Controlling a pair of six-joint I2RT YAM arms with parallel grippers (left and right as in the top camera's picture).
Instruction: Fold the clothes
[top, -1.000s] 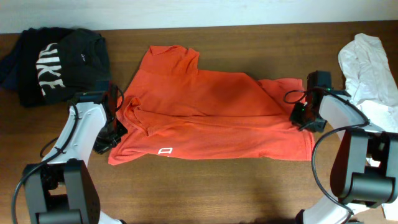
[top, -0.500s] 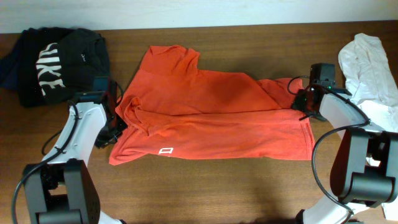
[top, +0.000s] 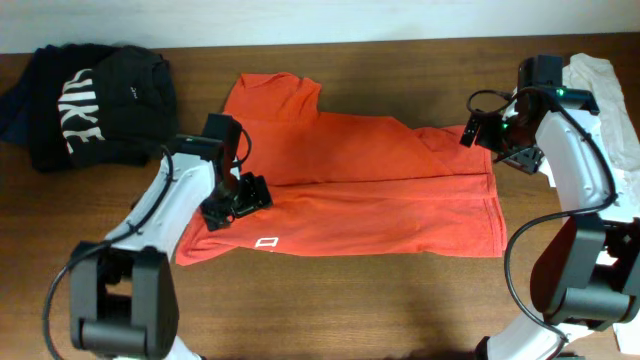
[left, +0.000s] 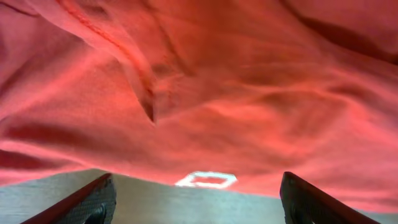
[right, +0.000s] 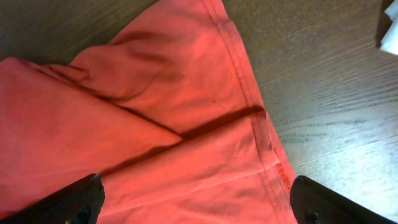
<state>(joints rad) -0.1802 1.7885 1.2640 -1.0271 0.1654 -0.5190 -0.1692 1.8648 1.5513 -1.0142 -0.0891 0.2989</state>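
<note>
Orange shirt (top: 350, 190); hem (right: 245, 87) seemingly doubled.

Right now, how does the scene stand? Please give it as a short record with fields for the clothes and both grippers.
surface: brown wooden table
being folded: orange T-shirt, spread mid-table, layers overlapping at its right end
logo: small white outline near the shirt's near edge
far left: black garment with white lettering, bunched
far right: white cloth, crumpled
left gripper: open, over the shirt, empty
right gripper: open, over the shirt's right end, empty
</note>
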